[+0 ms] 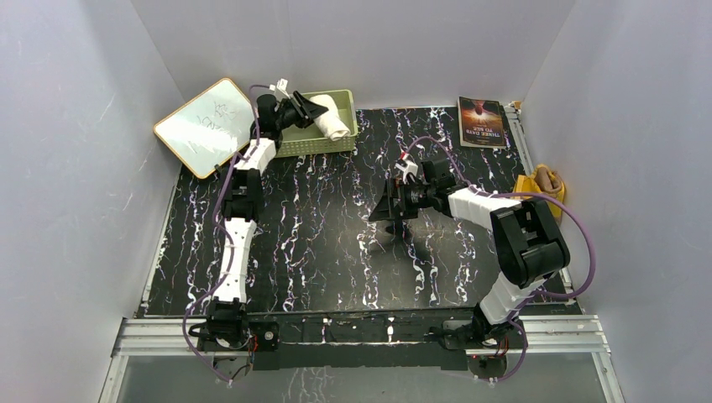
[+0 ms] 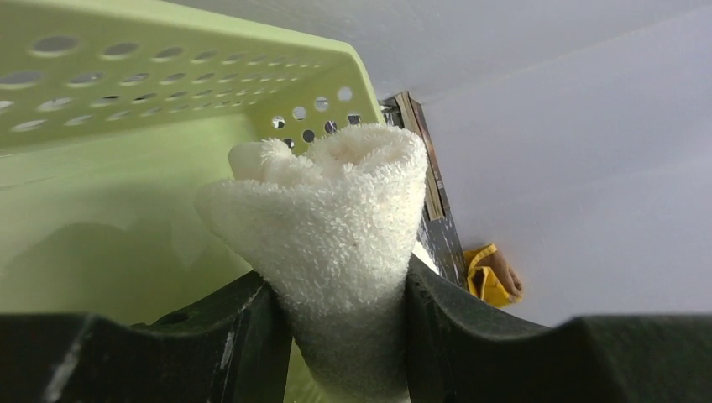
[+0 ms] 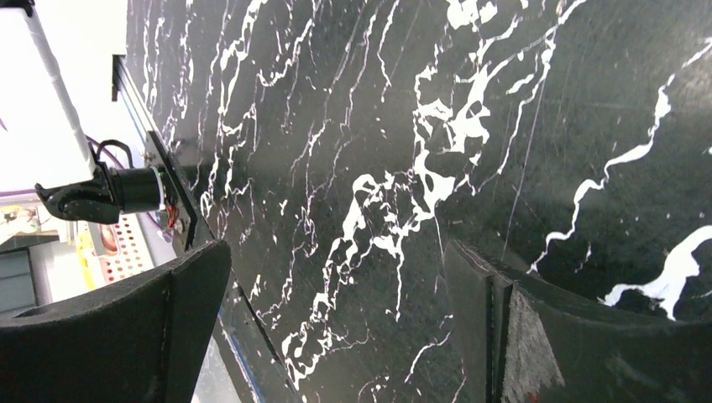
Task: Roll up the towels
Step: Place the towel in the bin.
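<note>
From above, the left gripper [image 1: 317, 109] reaches over the basket [image 1: 323, 148], with the rolled white towel [image 1: 334, 127] right at its tips; how tightly it grips cannot be told from here. The right gripper [image 1: 388, 206] hangs low over the table [image 1: 319, 252] with its jaws spread. The brown towel [image 1: 544, 180] lies well behind it, past its arm, at the table's edge. The left wrist view settles the grip: the 2 fingers [image 2: 243, 336], partly closed, press the white towel's end from both sides, the basket's holed wall is ahead, and the brown towel is small, far ahead to the right. The right wrist view shows 2 fingers [image 3: 126, 327] set wide apart with only marbled table between them, grasping nothing.
</note>
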You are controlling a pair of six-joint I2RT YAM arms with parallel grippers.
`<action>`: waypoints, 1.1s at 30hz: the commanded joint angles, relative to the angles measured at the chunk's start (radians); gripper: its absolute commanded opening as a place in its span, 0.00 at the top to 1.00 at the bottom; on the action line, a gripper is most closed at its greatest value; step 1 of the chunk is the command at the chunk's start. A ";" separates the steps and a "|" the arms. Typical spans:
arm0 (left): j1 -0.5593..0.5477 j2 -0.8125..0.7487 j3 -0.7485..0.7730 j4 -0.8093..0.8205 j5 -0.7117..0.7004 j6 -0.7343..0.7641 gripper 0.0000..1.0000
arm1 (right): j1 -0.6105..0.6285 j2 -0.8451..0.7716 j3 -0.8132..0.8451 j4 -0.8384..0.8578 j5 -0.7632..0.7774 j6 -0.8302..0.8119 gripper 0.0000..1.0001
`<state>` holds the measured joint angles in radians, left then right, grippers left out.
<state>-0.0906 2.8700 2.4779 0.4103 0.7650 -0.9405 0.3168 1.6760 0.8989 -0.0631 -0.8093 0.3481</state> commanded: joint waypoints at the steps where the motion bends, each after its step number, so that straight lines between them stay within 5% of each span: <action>1: 0.015 -0.025 0.055 0.143 0.012 -0.103 0.58 | 0.006 -0.041 -0.009 -0.006 0.006 -0.030 0.02; 11: -0.054 -0.192 -0.324 0.057 0.113 0.067 0.59 | 0.079 -0.014 0.025 0.000 0.033 -0.006 0.02; 16: -0.106 -0.263 -0.379 -0.215 0.051 0.288 0.59 | 0.106 -0.015 0.013 -0.003 0.042 -0.003 0.02; 26: -0.121 -0.546 -0.727 -0.259 -0.136 0.296 0.59 | 0.128 -0.001 0.015 -0.021 -0.010 -0.028 0.02; 33: -0.153 -0.612 -0.671 -0.324 -0.132 0.379 0.55 | 0.128 -0.004 0.010 -0.053 -0.045 -0.074 0.02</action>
<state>-0.2222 2.3413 1.7355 0.1257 0.6197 -0.6342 0.4385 1.6764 0.8875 -0.1135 -0.8116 0.3157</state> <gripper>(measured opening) 0.427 0.981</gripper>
